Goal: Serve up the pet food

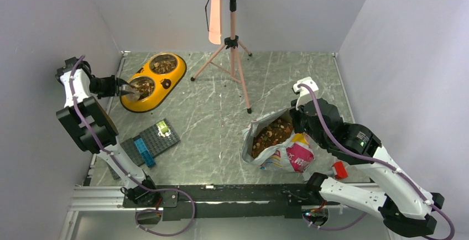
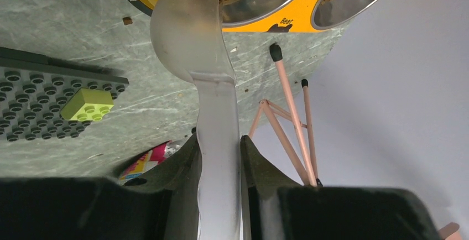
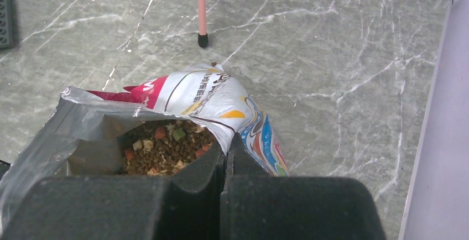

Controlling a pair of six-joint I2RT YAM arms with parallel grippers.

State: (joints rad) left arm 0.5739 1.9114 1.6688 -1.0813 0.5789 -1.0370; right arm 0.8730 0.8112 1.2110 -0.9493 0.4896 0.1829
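Dumping step, likely: left gripper (image 2: 220,156) clamps scoop (image 2: 191,41) handle over dish (image 2: 301,9). Right gripper (image 3: 227,152) pinched closed on bag (image 3: 221,99) rim, pet food (image 3: 166,147) inside. Next: tilt scoop, empty fully.

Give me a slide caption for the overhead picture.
Left gripper holds a clear scoop at the yellow double dish; right gripper pinches the open bag of kibble.

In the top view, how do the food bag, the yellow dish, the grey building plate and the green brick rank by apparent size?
1. Food bag and yellow dish: they look about alike, so I do not rank them.
2. Grey building plate.
3. Green brick, clearly the smallest.
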